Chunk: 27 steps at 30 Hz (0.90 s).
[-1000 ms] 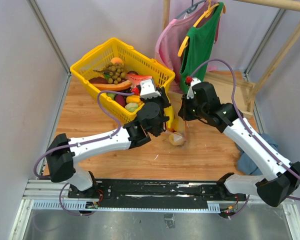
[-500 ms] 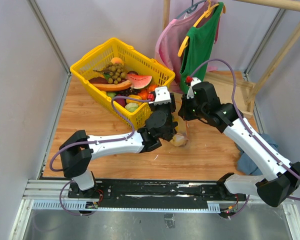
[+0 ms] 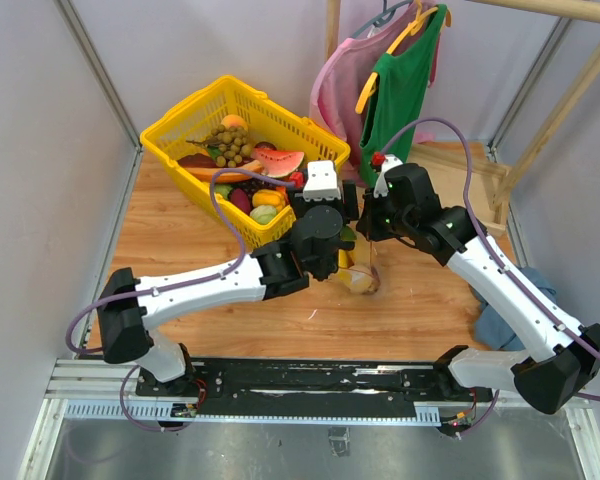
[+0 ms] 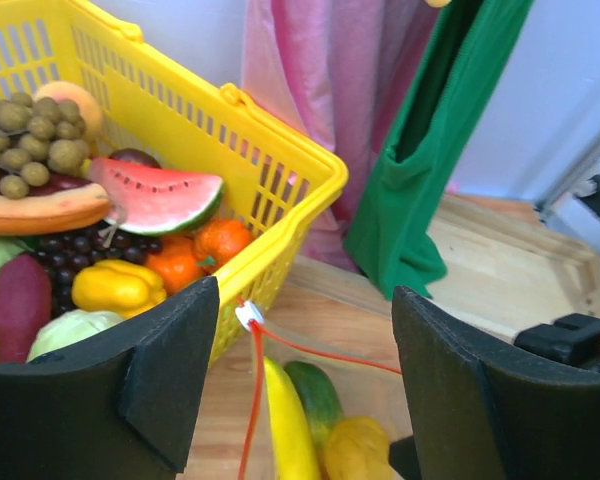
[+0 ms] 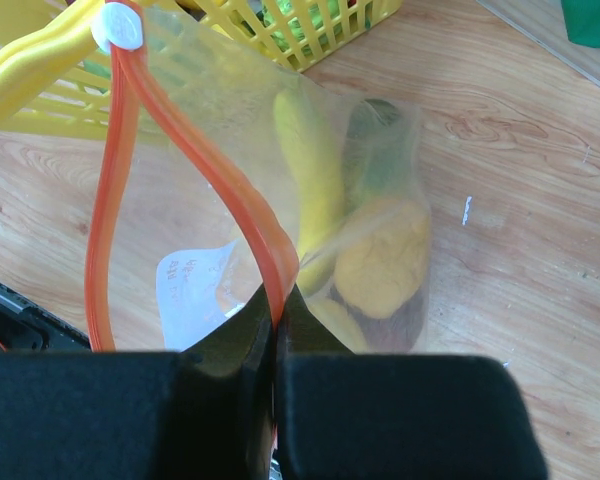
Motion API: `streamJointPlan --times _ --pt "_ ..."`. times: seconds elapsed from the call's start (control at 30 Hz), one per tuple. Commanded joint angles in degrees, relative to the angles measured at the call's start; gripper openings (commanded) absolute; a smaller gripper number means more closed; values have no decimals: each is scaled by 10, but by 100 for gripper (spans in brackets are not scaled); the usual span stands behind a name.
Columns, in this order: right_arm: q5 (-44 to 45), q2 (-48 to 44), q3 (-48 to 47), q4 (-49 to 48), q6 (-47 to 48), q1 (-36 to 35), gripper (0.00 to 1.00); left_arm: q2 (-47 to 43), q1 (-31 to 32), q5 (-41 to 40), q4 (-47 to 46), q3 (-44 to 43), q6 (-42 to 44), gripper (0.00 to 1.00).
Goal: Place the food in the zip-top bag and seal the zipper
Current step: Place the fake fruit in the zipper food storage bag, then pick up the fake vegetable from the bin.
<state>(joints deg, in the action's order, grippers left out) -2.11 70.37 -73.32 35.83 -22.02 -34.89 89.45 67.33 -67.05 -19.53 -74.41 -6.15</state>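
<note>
The clear zip-top bag (image 5: 380, 150) hangs over the wooden table with its mouth open. In it lie a yellow banana (image 5: 310, 170), a green cucumber (image 4: 315, 395) and a yellow fruit (image 5: 385, 260). My right gripper (image 5: 277, 330) is shut on the red-orange zipper (image 5: 195, 160) at one end and holds the bag up (image 3: 360, 275). The white slider (image 5: 117, 27) sits at the other end, next to the basket. My left gripper (image 4: 308, 300) is open and empty, just above the bag's mouth and zipper (image 4: 320, 350). More food lies in the yellow basket (image 4: 280, 170).
The yellow basket (image 3: 195, 105) stands at the back left, touching the bag's slider end. A green garment (image 3: 400, 90) and a pink one (image 3: 335, 90) hang from a wooden rack behind. A blue cloth (image 3: 500, 320) lies at the right edge.
My left gripper moved only a little and sits above the bag's mouth. The right gripper and bag have barely moved.
</note>
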Motion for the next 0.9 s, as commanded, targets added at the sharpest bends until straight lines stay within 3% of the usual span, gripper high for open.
streamJointPlan --times 0.0,0.17,0.47,0.87 --pt "3 -12 -2 -13 6 -7 1 -30 -3 51 197 -51 -115 74" --pt "0 -13 0 -10 10 -7 0 -46 -44 124 327 -88 -175 76" --pt "1 -11 -7 3 24 -7 1 -52 -151 289 494 -162 -153 80" --pt "6 -4 -13 15 39 -7 1 67 -313 481 735 -319 -119 87"
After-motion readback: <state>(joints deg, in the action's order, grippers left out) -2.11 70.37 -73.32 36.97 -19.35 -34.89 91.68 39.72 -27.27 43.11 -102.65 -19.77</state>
